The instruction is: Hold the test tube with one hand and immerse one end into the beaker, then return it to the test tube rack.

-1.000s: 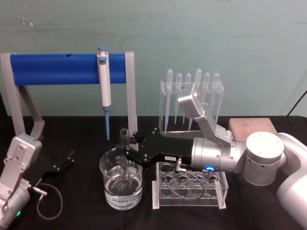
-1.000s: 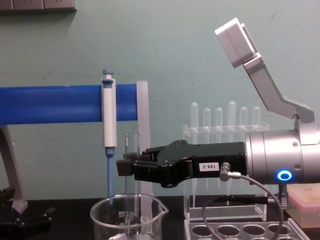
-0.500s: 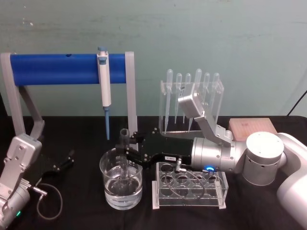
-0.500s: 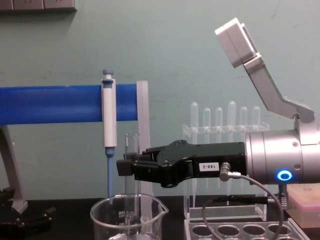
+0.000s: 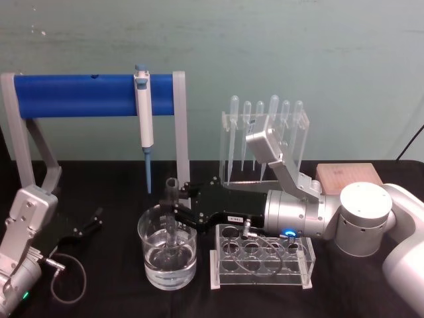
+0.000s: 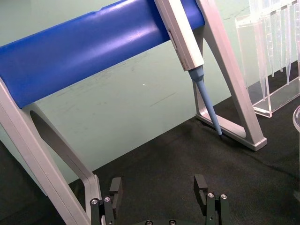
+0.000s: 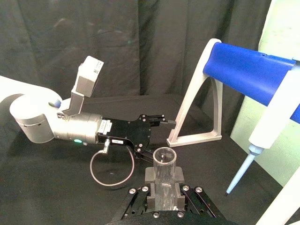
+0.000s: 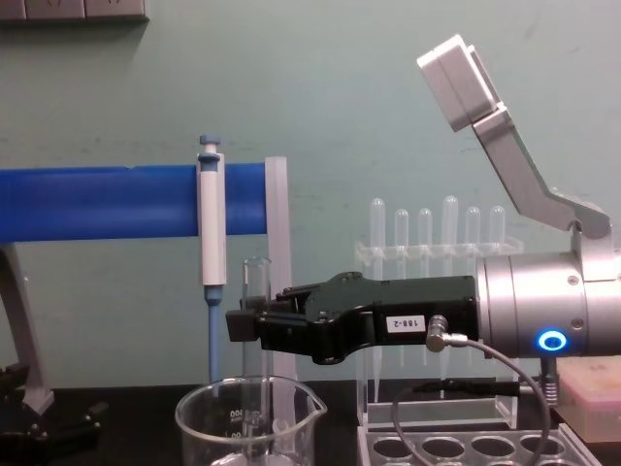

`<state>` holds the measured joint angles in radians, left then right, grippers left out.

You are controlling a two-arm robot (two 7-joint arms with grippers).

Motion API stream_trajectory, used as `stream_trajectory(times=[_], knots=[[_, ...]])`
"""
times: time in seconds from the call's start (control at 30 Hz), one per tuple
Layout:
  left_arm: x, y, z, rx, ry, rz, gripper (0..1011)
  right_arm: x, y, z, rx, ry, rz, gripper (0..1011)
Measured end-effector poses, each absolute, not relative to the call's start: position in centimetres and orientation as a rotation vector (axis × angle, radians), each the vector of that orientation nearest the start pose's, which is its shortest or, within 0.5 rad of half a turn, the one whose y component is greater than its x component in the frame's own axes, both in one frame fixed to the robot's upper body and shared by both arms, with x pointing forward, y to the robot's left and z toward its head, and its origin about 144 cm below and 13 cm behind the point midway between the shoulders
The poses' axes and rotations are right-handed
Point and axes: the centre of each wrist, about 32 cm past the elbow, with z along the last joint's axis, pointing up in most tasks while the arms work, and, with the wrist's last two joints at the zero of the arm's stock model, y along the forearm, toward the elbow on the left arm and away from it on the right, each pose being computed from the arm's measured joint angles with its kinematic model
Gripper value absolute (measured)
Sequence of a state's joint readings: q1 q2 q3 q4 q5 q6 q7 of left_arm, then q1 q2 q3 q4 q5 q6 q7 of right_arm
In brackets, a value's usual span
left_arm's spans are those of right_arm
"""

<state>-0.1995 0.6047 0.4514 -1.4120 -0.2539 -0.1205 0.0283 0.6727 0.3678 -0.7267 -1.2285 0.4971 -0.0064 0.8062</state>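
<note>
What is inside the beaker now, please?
The beaker holds clear liquid and the test tube's lower end, gripped upright by the right gripper; its very tip is unclear. Left gripper parked left.

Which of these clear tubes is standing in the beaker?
The open-rimmed test tube, upright in the beaker and gripped by the right gripper. The other tubes are bulb-topped pipettes hanging in the stand behind. The left gripper lies parked.
</note>
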Motion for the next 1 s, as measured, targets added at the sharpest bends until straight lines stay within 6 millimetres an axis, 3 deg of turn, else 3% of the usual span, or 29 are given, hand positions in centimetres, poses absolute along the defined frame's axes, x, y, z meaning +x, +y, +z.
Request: stream_trajectory(times=[1.0], knots=[[48.86, 30.97, 113.98, 0.304, -0.285, 1.248, 1000, 59.2, -18.28, 123.11, -0.13, -0.123, -0.283, 224]])
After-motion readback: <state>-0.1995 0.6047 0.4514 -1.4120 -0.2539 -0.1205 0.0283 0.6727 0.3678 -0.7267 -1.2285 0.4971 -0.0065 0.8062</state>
